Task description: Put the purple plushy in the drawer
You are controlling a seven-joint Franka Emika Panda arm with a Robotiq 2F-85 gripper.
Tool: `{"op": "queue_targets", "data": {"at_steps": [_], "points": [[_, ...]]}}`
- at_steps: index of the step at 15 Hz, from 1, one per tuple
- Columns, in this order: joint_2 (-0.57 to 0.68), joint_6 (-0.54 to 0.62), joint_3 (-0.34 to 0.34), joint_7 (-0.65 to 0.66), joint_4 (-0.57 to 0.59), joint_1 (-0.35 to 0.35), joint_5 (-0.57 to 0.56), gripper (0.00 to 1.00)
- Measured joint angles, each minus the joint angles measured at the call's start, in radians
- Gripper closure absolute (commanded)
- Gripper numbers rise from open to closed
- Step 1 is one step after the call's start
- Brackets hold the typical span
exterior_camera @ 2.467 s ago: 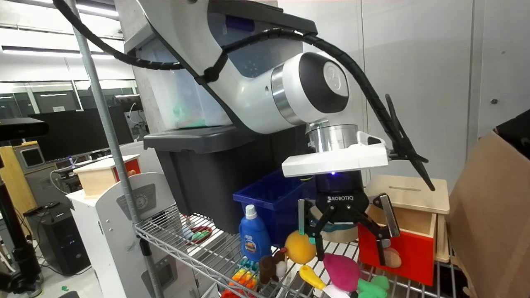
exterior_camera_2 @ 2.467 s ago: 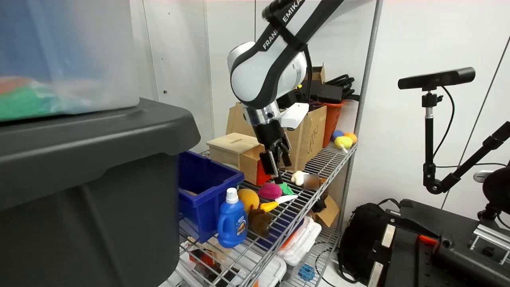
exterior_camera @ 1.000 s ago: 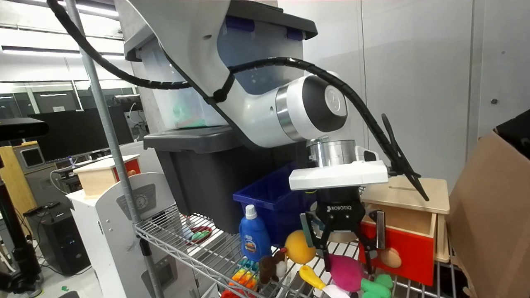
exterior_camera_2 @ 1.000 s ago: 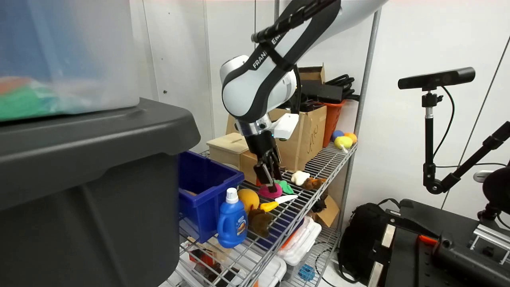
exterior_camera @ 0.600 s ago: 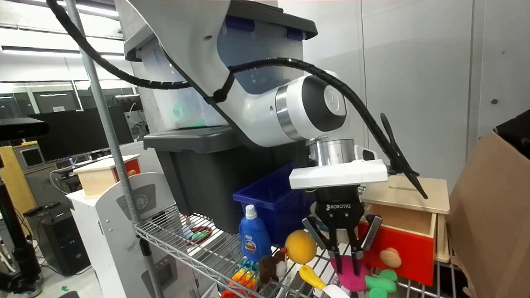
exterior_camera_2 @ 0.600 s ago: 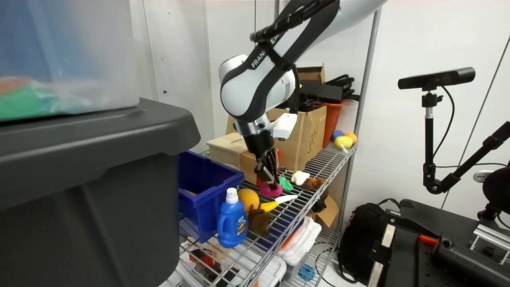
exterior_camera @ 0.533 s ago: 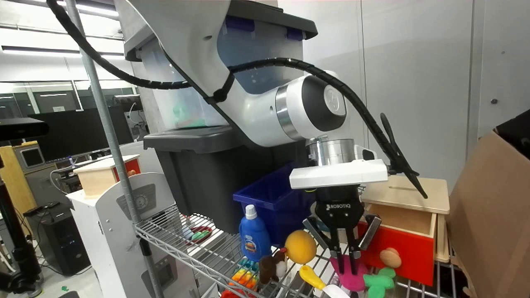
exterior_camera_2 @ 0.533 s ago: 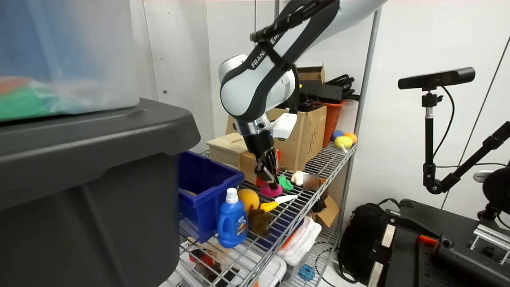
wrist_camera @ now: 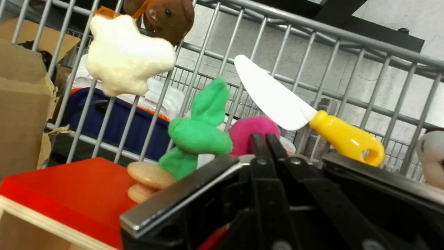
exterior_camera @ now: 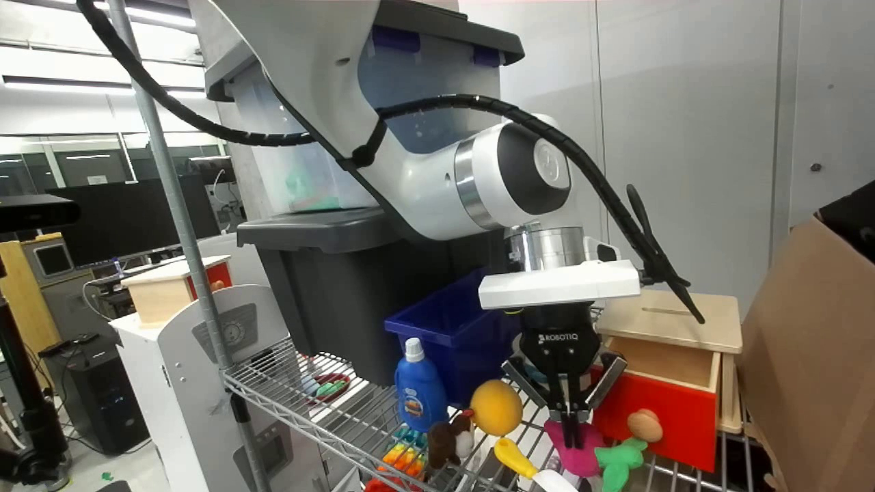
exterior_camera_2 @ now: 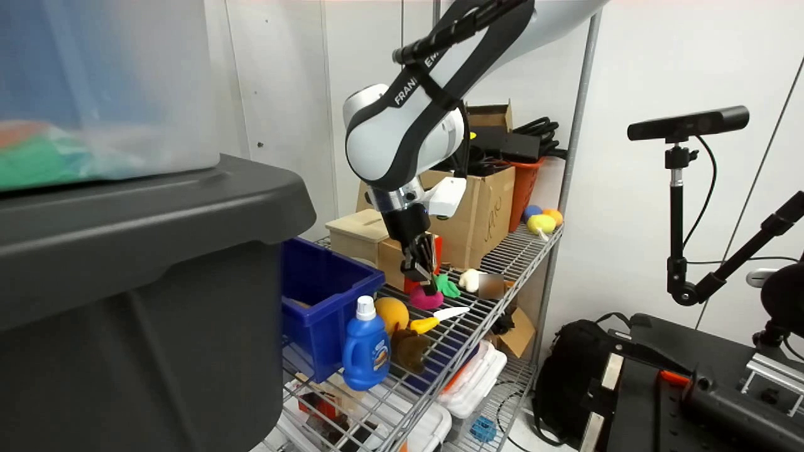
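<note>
The purple plushy point(exterior_camera: 580, 465) was outside the drawer point(exterior_camera: 680, 424), before its red front, low at the wire shelf point(wrist_camera: 388, 52); whether its weight rested there I could not tell. The hand point(exterior_camera: 573, 443) pointed downward at it and was closed, with the fingertips point(wrist_camera: 257, 146) nearly together at the upper part of the plushy. It seemed to nip only a fold of the soft cloth, which I judged sensible: held by the top, the plushy would hang under the fingers and could be let down over the drawer's front. Such a thin grip could also slip. Between the plushy and the drawer's round knob point(exterior_camera: 644, 426) lay the green toy point(wrist_camera: 201, 137), so close to the plushy that it might be dragged along. The toy knife point(wrist_camera: 295, 113) lay farther from the drawer than the plushy, and probably would not hinder the way. The drawer stood pulled out from the wooden box point(exterior_camera: 714, 328), presumably to receive the plushy from above. The orange ball point(exterior_camera: 496, 408) and the blue bin point(exterior_camera: 472, 362), both apart from the drawer, seemed to have no part in this work.
</note>
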Motion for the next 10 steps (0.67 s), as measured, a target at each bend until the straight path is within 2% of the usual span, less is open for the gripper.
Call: {"op": "queue_targets", "data": {"at_steps": [10], "points": [[-0.009, -0.005, 0.002, 0.000, 0.000, 0.002, 0.000, 0.99]]}}
